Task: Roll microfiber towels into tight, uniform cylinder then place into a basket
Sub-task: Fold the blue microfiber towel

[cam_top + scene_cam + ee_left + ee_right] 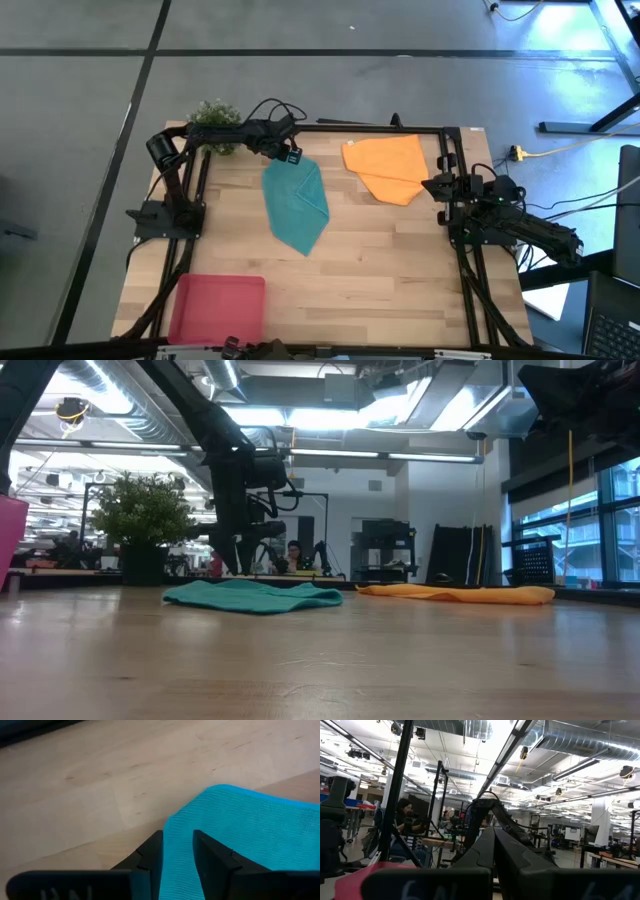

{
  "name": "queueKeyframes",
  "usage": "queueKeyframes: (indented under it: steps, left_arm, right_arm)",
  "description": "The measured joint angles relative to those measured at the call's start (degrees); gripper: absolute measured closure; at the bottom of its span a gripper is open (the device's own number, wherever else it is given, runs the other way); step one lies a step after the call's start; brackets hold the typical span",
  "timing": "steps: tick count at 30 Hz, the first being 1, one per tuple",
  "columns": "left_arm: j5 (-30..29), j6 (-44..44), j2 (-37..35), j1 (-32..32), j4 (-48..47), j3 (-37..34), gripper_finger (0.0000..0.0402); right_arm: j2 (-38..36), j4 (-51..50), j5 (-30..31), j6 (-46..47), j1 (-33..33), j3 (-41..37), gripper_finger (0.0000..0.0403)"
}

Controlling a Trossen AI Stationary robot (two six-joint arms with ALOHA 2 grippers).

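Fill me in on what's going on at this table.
The left claw is part open just above a corner of the teal blue-green cloth towel, which lies partly folded on the wooden table, not rolled. The bright orange cloth towel lies loosely folded nearby, untouched. The right claw is shut and empty, parked off at the table's right side. The shallow red-pink tray at the near left corner holds nothing so far.

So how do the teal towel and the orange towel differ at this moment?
The teal towel lies just under the part-open left gripper; the orange towel lies untouched, the right gripper shut beside it. Teal is a narrow diagonal strip; orange is spread wider. Both lie unrolled on the table.
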Motion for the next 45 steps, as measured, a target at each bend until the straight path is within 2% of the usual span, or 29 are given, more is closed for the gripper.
queueKeyframes:
  steps: [18,21,24,29,32,37,45]
  left_arm:
    - [-0.2,-0.4,1.9,0.5,0.4,0.0,0.0305]
    - [0.3,1.9,1.9,0.1,0.2,0.0,0.0309]
    - [1.2,3.8,1.9,0.0,-0.2,0.0,0.0328]
    - [2.2,6.4,1.9,0.0,-0.2,0.0,0.0391]
    - [3.7,7.0,1.7,-0.5,-0.2,0.0,0.0396]
    - [4.7,9.1,-1.3,-3.1,-0.4,0.1,0.0401]
    - [2.0,10.1,-8.5,-9.4,-4.6,0.1,0.0401]
  right_arm:
    - [0.0,0.0,0.0,-0.4,0.0,0.0,0.0392]
    - [0.0,0.0,0.0,-0.4,0.0,0.0,0.0392]
    - [0.0,0.0,0.0,-0.4,0.0,0.0,0.0392]
    - [0.0,0.0,0.0,-0.4,0.0,0.0,0.0392]
    - [0.0,0.0,0.0,-0.2,0.0,0.0,0.0392]
    - [0.0,-0.3,0.0,-0.2,0.0,0.0,0.0392]
    - [0.0,-3.1,0.1,0.0,0.0,0.2,0.0392]
